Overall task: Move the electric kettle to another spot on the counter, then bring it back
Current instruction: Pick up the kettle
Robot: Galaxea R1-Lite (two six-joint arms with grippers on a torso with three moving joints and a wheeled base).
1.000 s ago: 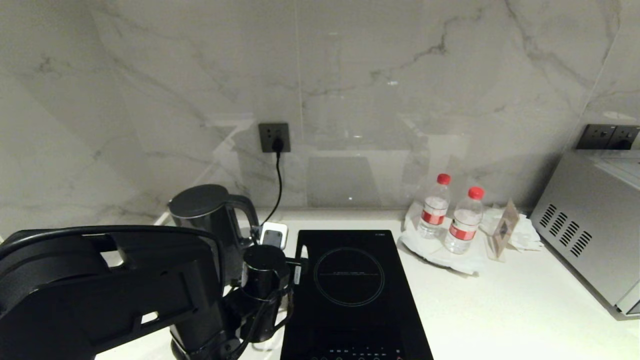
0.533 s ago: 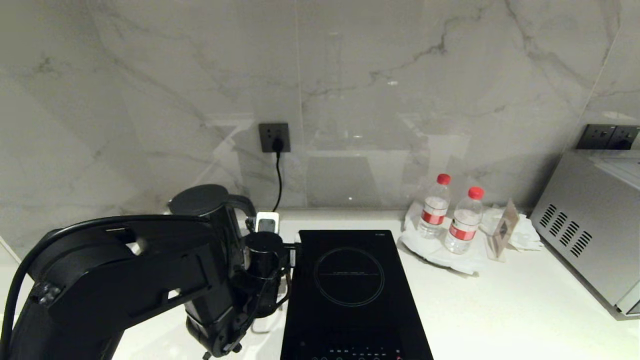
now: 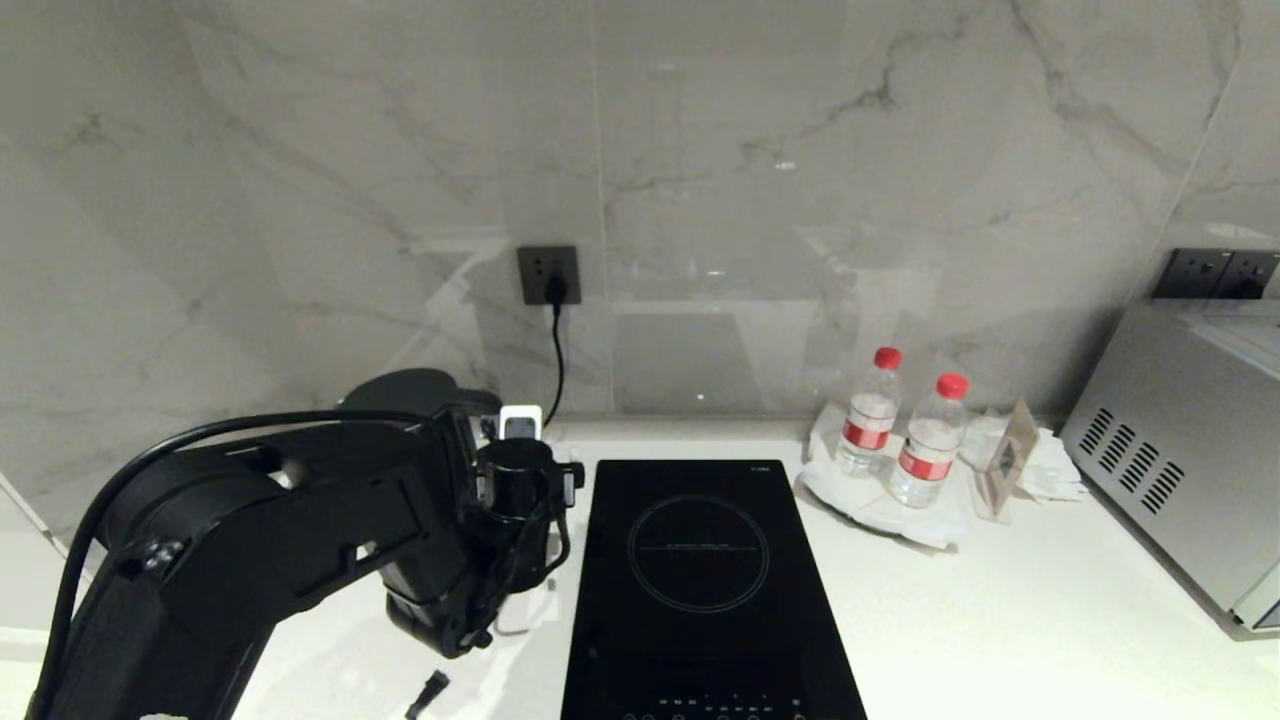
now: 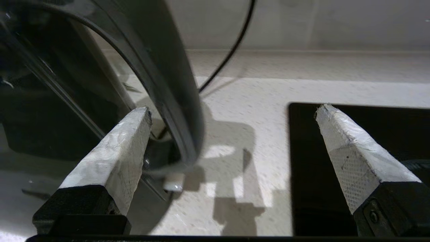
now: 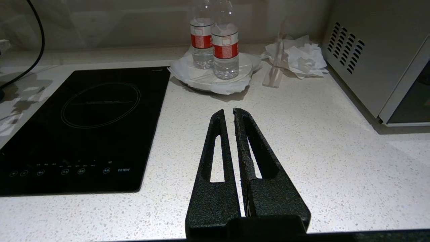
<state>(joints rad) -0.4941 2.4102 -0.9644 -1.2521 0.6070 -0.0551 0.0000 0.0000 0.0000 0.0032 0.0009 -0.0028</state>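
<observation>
Left gripper (image 4: 231,111) stands wide apart and holds nothing; the handle (image 4: 174,84) of the electric kettle (image 3: 420,395) runs between its fingers, close to one pale pad (image 4: 114,154) and well clear of the other. Kettle stands upright at the back of the counter (image 3: 1000,620), left of the black induction hob (image 3: 700,580), below the wall socket (image 3: 548,275), largely hidden by the left arm. Right gripper (image 5: 228,114) hangs over bare counter right of the hob, fingers closed together and empty. Two water bottles (image 3: 900,430) sit on a plate further back.
</observation>
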